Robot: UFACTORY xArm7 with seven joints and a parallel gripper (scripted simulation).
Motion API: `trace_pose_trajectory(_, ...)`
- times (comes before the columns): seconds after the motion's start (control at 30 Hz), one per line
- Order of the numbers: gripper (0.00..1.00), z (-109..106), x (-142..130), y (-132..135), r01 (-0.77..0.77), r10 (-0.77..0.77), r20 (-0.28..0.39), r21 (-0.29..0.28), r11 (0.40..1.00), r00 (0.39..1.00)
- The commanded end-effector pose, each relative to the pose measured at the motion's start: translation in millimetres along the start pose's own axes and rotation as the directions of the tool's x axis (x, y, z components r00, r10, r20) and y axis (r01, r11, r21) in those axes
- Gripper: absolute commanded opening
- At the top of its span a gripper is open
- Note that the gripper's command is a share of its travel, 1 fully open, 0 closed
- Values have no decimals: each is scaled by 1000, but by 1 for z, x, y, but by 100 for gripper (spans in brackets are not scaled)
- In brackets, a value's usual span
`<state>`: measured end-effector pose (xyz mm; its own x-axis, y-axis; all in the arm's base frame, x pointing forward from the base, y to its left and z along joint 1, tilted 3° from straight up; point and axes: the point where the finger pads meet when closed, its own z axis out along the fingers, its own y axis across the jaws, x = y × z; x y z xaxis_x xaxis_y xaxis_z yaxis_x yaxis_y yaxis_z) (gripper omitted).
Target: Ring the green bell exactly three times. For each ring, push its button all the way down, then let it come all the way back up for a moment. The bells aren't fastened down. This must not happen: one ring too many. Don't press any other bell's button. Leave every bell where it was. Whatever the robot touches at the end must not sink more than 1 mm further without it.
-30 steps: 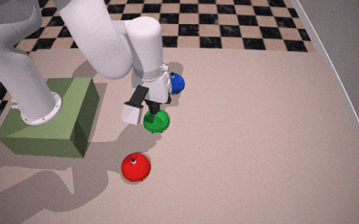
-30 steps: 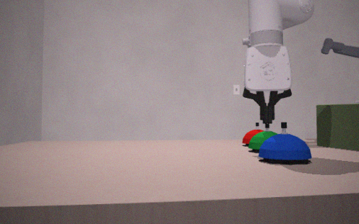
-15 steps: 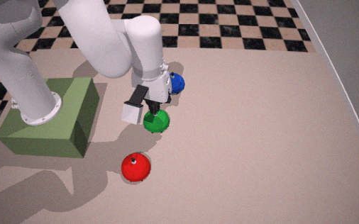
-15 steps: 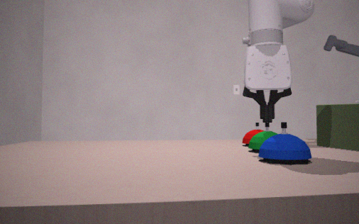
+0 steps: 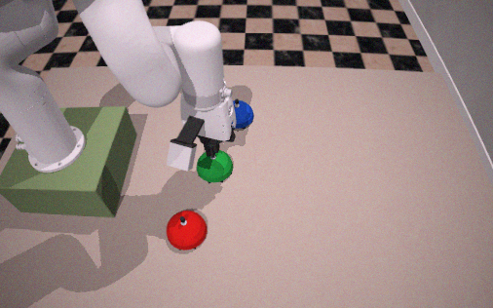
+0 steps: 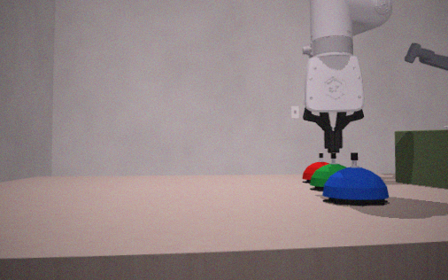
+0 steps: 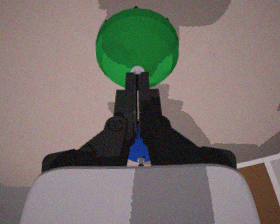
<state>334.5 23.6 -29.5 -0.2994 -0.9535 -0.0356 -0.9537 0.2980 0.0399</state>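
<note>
The green bell [image 5: 215, 167] [image 6: 327, 175] [image 7: 138, 43] sits on the table, in a row between the blue bell [image 5: 243, 115] [image 6: 355, 183] and the red bell [image 5: 186, 231] [image 6: 313, 169]. My gripper [image 5: 211, 152] [image 6: 333, 150] [image 7: 137, 86] is shut and empty, pointing straight down over the green bell. Its fingertips are right at the top of the green bell's button [image 6: 333, 156] [image 7: 136, 70], which stands up on its stem. I cannot tell whether the tips touch it.
A green block [image 5: 91, 166] [image 6: 432, 157] carries the arm's base, left of the bells. The table's far edge meets a checkered floor [image 5: 315, 34]. A wall runs along the right side [image 5: 485, 58].
</note>
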Motion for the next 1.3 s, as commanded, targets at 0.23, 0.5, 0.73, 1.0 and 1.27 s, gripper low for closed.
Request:
trace_pose_trajectory(0.23, 0, -1, 0, -1, 0, 0, 0, 3, 1000, 1000)
trace_pose_trajectory(0.5, 0, -5, 0, -1, 0, 0, 0, 3, 1000, 1000)
trace_pose_trajectory(0.73, 0, -7, 0, -1, 0, 0, 0, 3, 1000, 1000)
trace_pose_trajectory(1.0, 0, -7, 0, -1, 0, 0, 0, 3, 1000, 1000)
trace_pose_trajectory(1.27, 0, -7, 0, -1, 0, 0, 0, 3, 1000, 1000)
